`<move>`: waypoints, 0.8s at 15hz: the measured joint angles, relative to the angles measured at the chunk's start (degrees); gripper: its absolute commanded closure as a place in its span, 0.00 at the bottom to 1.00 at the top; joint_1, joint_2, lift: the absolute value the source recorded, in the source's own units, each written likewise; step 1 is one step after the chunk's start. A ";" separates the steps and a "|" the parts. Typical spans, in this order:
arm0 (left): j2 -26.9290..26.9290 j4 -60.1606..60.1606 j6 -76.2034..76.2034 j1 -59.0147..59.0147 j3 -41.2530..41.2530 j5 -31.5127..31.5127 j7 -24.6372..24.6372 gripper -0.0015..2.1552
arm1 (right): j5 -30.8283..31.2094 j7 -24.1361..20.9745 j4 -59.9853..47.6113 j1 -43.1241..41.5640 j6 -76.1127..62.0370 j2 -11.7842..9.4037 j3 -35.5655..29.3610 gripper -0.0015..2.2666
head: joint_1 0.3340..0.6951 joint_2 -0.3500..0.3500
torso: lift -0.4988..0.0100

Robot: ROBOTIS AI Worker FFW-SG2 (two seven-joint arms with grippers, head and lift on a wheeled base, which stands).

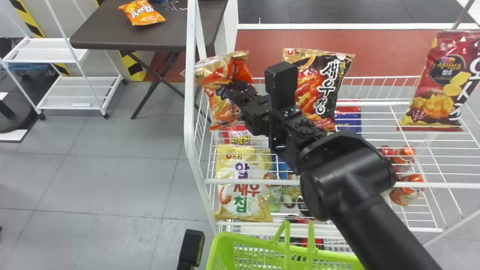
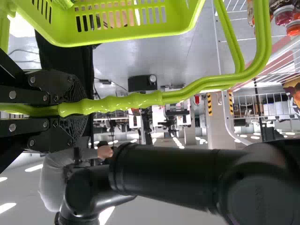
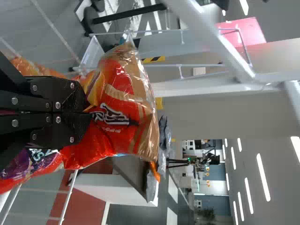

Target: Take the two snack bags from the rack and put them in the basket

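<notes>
At the rack's left end in the head view, my right gripper [image 1: 236, 90] is shut on an orange-red snack bag [image 1: 221, 75], by the white side frame. Seen from the right wrist, the gripper [image 3: 89, 112] pinches the crinkled front of the bag [image 3: 126, 103]. A black snack bag [image 1: 322, 88] stands on the top shelf beside the right arm. Part of my left gripper's arm, its black housing [image 1: 191, 247], shows at the bottom edge, left of the green basket [image 1: 225, 240]. In the left wrist view, the left gripper [image 2: 70, 108] is shut on the handle [image 2: 140, 99] of the basket [image 2: 112, 40].
The white wire rack [image 1: 375, 183] also holds a maroon bag [image 1: 438, 82] at the right, a yellow-white bag [image 1: 243, 183] lower down and orange-capped jars [image 1: 407, 187]. Behind at the left, an orange bag [image 1: 142, 13] lies on a dark table [image 1: 108, 28], near a white shelf cart [image 1: 71, 90].
</notes>
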 measured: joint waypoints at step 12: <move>0.01 -0.24 0.00 -0.36 -1.36 -0.31 0.77 0.82 | -8.74 -2.79 -32.33 18.15 13.80 -11.63 -9.56 0.89 | 1.00 0.38 | 0.96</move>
